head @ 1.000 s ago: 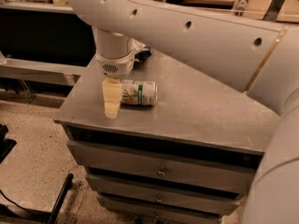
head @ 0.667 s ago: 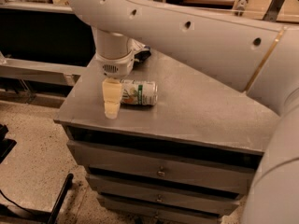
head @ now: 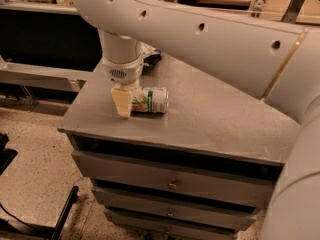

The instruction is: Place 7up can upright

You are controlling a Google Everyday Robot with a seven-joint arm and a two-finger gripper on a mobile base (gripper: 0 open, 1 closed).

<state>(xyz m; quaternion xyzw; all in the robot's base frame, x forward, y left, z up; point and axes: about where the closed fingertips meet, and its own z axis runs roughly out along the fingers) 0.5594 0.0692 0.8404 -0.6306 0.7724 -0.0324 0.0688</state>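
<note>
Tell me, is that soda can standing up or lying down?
Lying on its side: the can rests lengthwise on the cabinet top, silver end facing right. The end effector is at its left end.

Thick off-white smooth plastic robot arm, rounded tube shell, row of small dark round holes along it, thin brass-coloured band near the right end. Another pale rounded segment at the lower right edge. White cylindrical wrist section with stepped collar and small dotted dark grille. Pale cream-yellow two-finger gripper under the wrist, over front-left of the grey cabinet top
</note>
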